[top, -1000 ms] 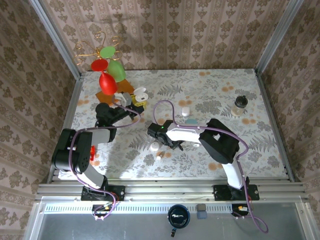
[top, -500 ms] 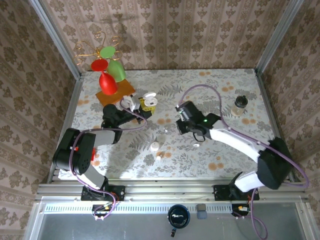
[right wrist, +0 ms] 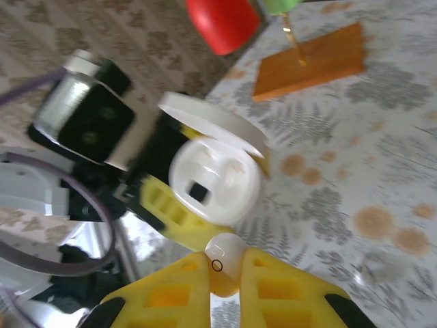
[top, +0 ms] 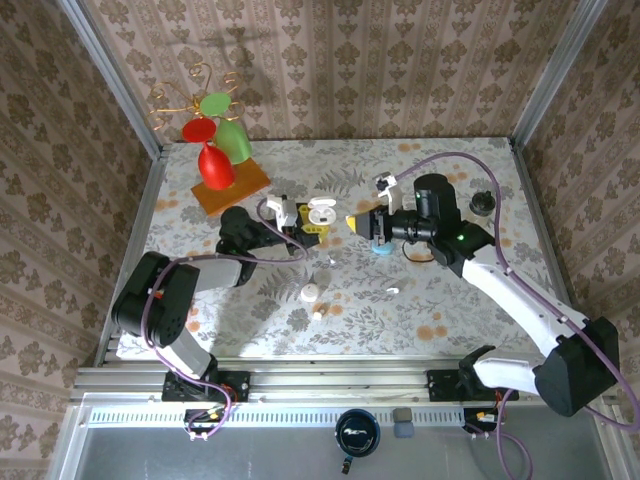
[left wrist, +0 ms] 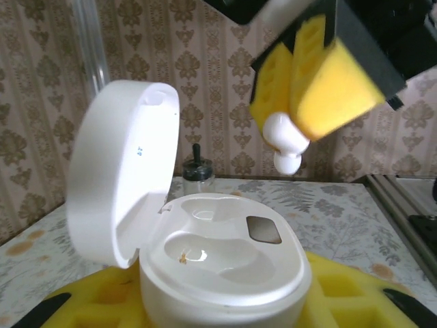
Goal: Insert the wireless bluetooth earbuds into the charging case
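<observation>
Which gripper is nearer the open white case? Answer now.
Left. The left gripper clamps the open case; the right gripper, holding an earbud, hovers close, apart from it.

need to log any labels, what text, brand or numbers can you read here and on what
No text can be read.
Inside the open lid of the charging case: a tiny blue mark, too small to read.
On the earbud held in the right gripper: a small dark ring, no letters.
</observation>
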Robot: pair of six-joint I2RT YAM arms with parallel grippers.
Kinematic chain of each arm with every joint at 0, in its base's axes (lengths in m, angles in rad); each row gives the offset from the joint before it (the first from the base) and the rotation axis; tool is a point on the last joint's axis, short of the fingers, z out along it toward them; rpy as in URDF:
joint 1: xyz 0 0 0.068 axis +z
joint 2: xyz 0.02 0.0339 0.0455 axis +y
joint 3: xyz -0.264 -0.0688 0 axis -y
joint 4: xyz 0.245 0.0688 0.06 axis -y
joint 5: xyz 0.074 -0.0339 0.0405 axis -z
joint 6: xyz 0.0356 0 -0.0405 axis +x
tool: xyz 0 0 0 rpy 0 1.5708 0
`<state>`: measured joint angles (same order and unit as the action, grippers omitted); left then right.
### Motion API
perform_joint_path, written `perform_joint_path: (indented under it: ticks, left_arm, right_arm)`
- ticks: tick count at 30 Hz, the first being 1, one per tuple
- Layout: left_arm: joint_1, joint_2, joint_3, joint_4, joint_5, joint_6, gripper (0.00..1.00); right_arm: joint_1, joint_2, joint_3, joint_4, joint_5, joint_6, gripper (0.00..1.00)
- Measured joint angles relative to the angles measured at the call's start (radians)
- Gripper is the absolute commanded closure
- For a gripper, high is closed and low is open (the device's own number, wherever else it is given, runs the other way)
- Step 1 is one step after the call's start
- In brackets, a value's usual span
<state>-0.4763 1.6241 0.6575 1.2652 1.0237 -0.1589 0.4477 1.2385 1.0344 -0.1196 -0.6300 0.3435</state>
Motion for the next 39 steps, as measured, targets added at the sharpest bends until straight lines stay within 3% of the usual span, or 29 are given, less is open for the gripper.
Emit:
perform_joint_path:
  ticks: [11, 29, 39]
  left_arm:
    - [-0.008, 0.0, 0.0, 0.0, 0.032, -0.018, 0.62]
    - [-0.008, 0.0, 0.0, -0.008, 0.032, -0.025, 0.62]
    - [-0.006, 0.0, 0.0, -0.008, 0.031, -0.029, 0.62]
  right_arm:
    - [0.021, 0.12, 0.177, -0.11, -0.079, -0.123, 0.86]
    - [0.031, 0.195, 0.202, -0.196, -0.07, -0.211, 0.86]
    - [0.036, 0.195, 0.207, -0.199, -0.043, -0.212, 0.73]
